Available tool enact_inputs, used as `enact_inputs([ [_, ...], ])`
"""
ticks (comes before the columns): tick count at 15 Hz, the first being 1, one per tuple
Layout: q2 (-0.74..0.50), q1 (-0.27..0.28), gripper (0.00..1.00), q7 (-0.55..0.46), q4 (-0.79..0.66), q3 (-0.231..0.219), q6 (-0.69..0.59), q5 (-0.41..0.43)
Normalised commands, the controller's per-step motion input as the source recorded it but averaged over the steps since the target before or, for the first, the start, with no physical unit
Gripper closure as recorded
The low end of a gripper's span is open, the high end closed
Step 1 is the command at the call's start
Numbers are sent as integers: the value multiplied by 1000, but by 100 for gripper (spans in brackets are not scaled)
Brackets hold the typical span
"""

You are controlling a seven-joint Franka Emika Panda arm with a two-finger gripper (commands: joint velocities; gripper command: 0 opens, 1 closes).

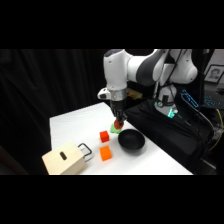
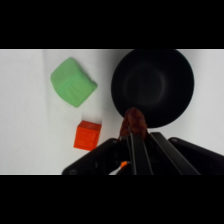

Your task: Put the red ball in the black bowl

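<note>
The small oblong red-orange ball (image 2: 134, 120) is pinched between the two fingers of the white arm's gripper (image 2: 134, 131), held clear of the white table (image 1: 70, 125) and, in the wrist view, hanging just over the near rim of the round, shallow matte black bowl (image 2: 152, 86). Such a ball looks light and hard, and being rather oblong, if bumpy, it will likely roll or squirt free unless it is squeezed across its middle, which is where the fingers appear to have it. In the side view the arm reaches in from the upper right and the gripper (image 1: 118, 121) points straight down, just left of the bowl (image 1: 131, 140). A soft-edged green block (image 2: 73, 82) and a small red cube (image 2: 88, 135) lie on the table left of the bowl; an orange cube (image 1: 105, 153) and a pale wooden box (image 1: 65, 159) sit nearer the camera
</note>
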Motion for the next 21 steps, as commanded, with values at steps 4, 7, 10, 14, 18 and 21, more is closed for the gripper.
enact_inputs([
  [4, -219, 98, 96, 111, -287, 96, 185, -10],
  [7, -170, 72, 96, 72, -283, 68, 254, 5],
  [10, -123, 37, 96, 26, -248, 35, 281, 10],
  [14, -66, 20, 95, -31, -204, 20, 324, 21],
  [18, 5, 1, 51, -46, -113, -2, 276, -20],
  [21, 3, -8, 27, -83, -60, -12, 213, -9],
])
